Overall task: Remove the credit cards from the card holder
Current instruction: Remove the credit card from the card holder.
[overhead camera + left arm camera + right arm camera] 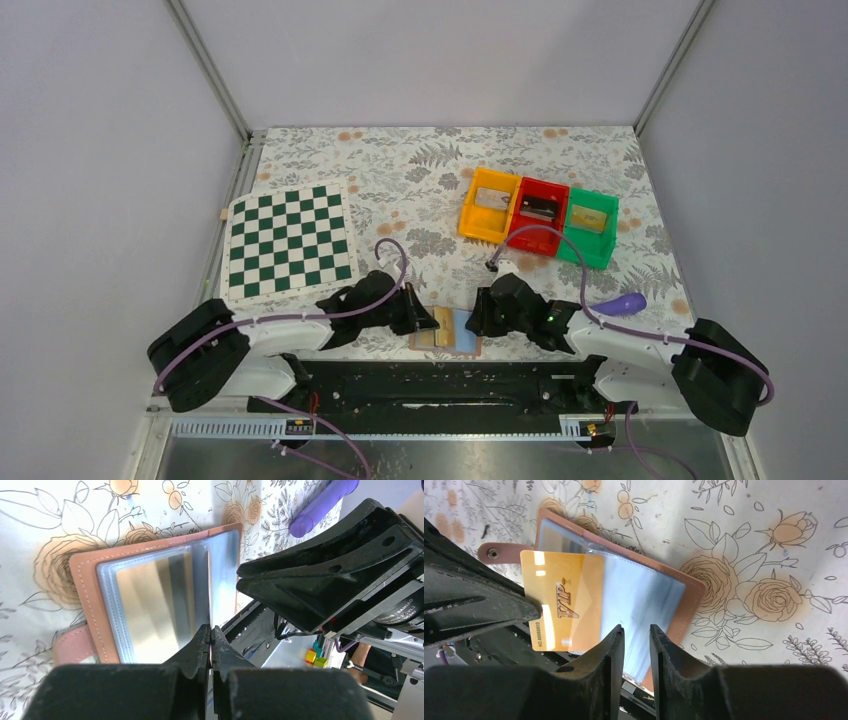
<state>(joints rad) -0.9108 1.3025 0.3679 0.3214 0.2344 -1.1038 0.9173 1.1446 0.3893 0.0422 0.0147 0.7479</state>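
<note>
The card holder [466,338] lies open, tan cover down, at the table's near edge between my two grippers; its clear sleeves [150,605] and cover [684,600] fill both wrist views. A gold credit card [561,600] marked VIP stands up over the holder's middle. My left gripper [210,628] is shut on a thin edge, which seems to be this card's edge. My right gripper [636,627] hovers over the bluish sleeve with a narrow gap between its fingers and nothing in it. Both grippers [430,320] [476,318] face each other across the holder.
A green-and-white chessboard [288,240] lies at the left. Orange [470,212], red [530,242] and green [585,256] bins stand in a row at the back right, each with a card-like thing inside. A purple object [620,303] lies by the right arm.
</note>
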